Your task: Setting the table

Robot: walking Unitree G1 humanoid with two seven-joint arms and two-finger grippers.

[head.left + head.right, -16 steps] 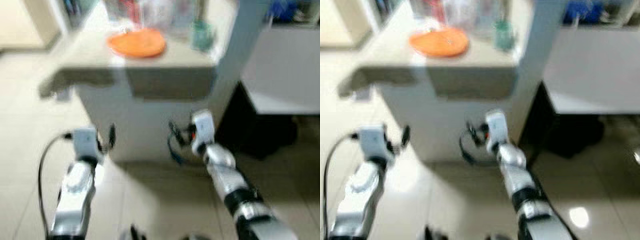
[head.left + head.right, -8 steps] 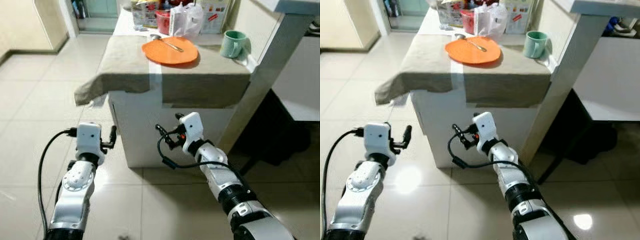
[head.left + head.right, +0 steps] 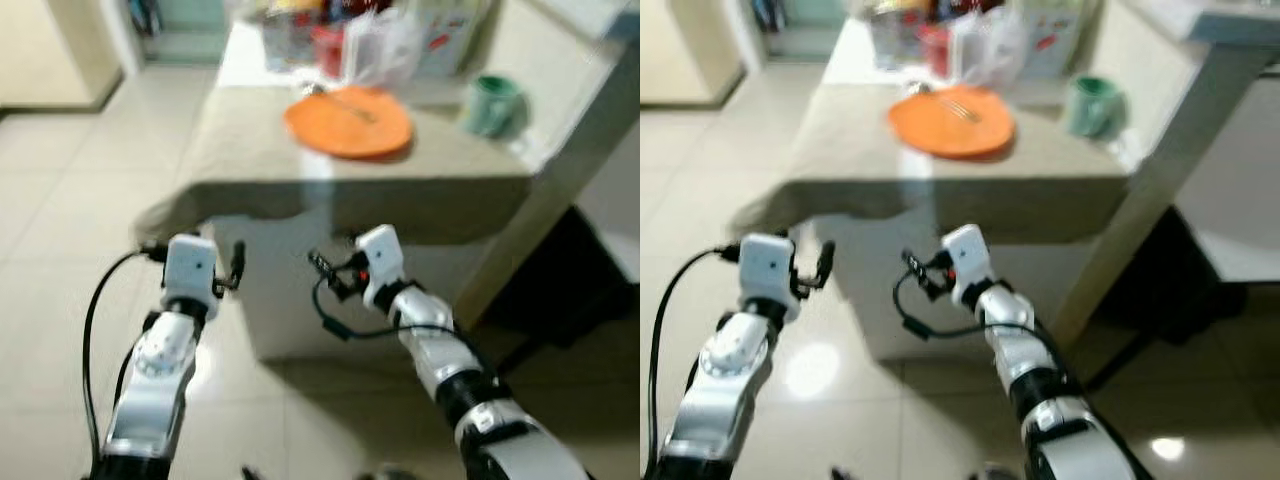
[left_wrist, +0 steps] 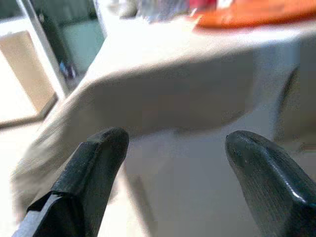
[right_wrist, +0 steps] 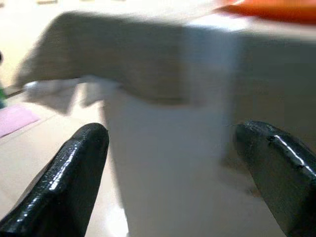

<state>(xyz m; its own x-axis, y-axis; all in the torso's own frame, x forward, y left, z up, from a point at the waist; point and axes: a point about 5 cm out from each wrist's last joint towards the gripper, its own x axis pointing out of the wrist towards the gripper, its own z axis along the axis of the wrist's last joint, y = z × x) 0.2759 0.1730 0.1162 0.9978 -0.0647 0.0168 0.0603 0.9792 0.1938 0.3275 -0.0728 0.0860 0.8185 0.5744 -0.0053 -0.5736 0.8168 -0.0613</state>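
Both hands raised and empty before the cloth-covered bench.

Head views: a white bench (image 3: 330,300) draped with a beige-grey cloth (image 3: 260,160) carries a round flat orange plate (image 3: 349,122) with a silver utensil lying on it; a green mug (image 3: 490,104) stands well apart toward the bench's right end, and blurred bags and boxes (image 3: 370,40) crowd behind the plate. The left hand (image 3: 235,265) and right hand (image 3: 322,268) are held out level at about the bench top's height, in front of the bench's white side, over pale floor tiles (image 3: 60,200). A slanting white post (image 3: 1160,190) stands at the right.

Left wrist view: the left hand's black fingers (image 4: 89,173) are spread wide, gripping nothing, the overhanging cloth between them and the plate's rim above.

Right wrist view: the right hand's fingers (image 5: 69,177) are likewise wide apart and empty, facing the bench's white side.
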